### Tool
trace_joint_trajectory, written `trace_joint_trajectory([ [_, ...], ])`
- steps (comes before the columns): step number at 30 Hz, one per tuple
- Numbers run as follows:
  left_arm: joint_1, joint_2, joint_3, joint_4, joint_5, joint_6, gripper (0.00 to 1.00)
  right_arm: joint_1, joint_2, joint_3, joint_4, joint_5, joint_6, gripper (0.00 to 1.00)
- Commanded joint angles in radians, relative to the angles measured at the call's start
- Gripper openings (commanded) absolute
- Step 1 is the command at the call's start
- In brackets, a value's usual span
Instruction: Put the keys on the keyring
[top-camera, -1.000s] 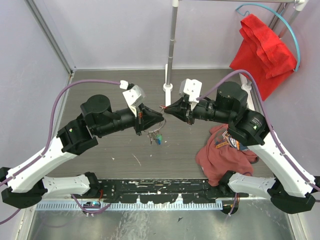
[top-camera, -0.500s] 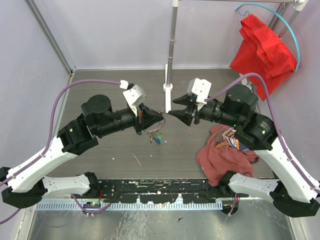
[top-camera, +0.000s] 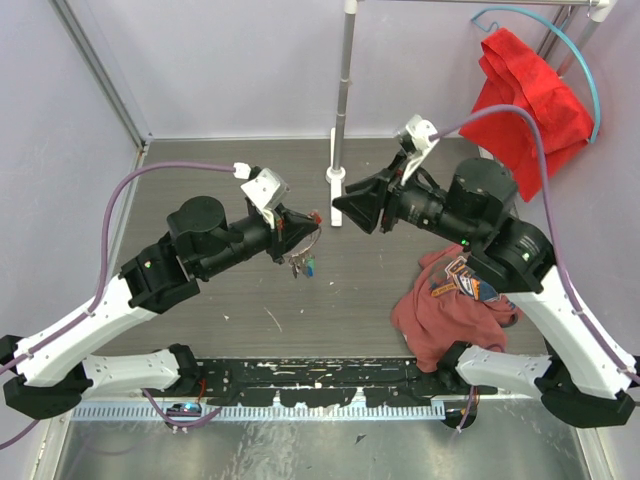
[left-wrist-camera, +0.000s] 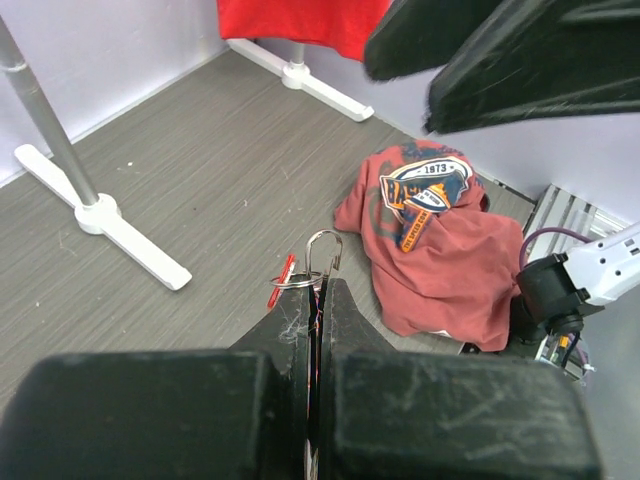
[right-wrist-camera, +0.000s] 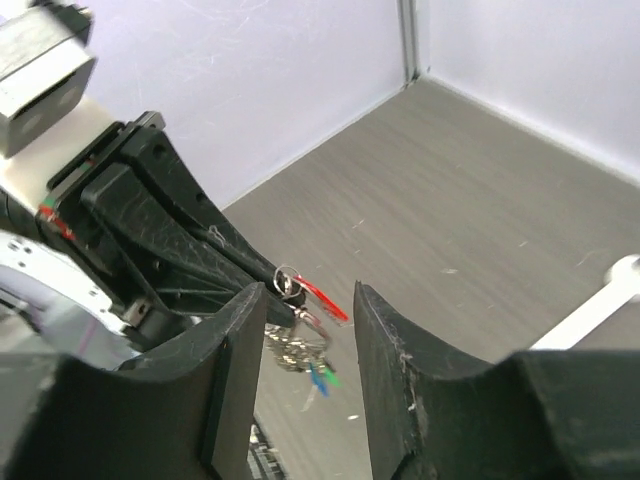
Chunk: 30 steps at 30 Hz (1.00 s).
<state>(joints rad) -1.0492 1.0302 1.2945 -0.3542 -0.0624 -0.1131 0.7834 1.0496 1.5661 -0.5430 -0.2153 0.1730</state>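
The black left gripper (top-camera: 314, 228) is seen clamped shut on the thin silver wire keyring (left-wrist-camera: 323, 248). Small metal keys with coloured heads (top-camera: 303, 263) are hung at its six o'clock. At its two o'clock, the black right gripper (top-camera: 340, 200) is seen half open and empty.

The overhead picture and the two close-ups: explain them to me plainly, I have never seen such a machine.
Two robot arms are bolted at the near edge of the table. The wide picture looks down from above and behind them; each close-up comes from a camera on one arm's wrist. The left pincer is shut on the keyring, a wire loop poking past its tips, with the keys dangling below. The right pincer is open, holds nothing and faces it. On the table lie a crumpled printed T-shirt and a pole's white foot. A red cloth hangs at the back right.
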Motion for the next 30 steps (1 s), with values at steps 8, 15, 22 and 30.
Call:
trace_joint_trajectory([
  [8,-0.002,-0.013,-0.01,0.095,-0.04,0.001,0.0,-0.001,0.091,0.032,0.04,-0.006,0.306,0.44],
  [15,-0.002,-0.002,-0.007,0.091,-0.028,0.0,0.0,-0.003,0.098,0.022,0.059,-0.031,0.31,0.36],
  [22,-0.002,0.001,-0.006,0.091,-0.022,0.0,0.0,-0.002,0.112,0.012,0.064,-0.072,0.313,0.35],
  [30,-0.002,-0.007,-0.006,0.088,-0.02,0.002,0.0,-0.002,0.131,0.007,0.057,-0.092,0.313,0.32],
])
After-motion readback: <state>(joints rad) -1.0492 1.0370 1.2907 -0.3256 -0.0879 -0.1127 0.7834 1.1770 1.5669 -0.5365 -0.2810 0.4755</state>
